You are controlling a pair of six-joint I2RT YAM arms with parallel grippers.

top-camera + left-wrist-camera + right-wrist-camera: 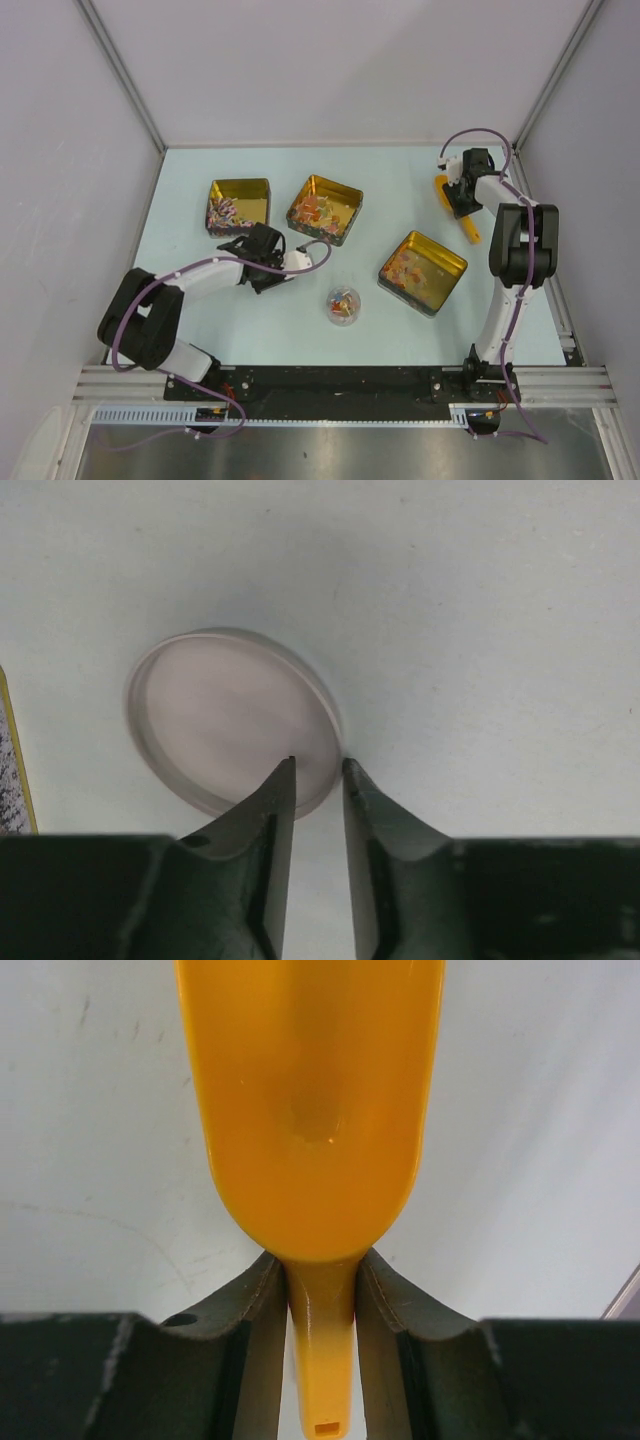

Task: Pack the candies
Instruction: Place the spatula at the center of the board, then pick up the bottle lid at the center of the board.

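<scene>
Candies lie in three gold tins: left (228,212), middle (322,210) and right (415,268). More fill a small clear round cup (343,305) at the front centre. My left gripper (252,250) points down beside the left tin. In the left wrist view it (318,762) straddles the rim of a flat translucent round lid (225,715), one finger over the lid and one outside, with a narrow gap still between them. My right gripper (462,197) at the far right is shut on the handle of an orange scoop (315,1110), gripping it (322,1255) just behind the bowl.
The left tin's edge (12,760) shows at the far left of the left wrist view, close to the lid. Grey walls enclose the pale table (400,180) at the back and both sides. The arm bases sit on the black rail (340,385) in front.
</scene>
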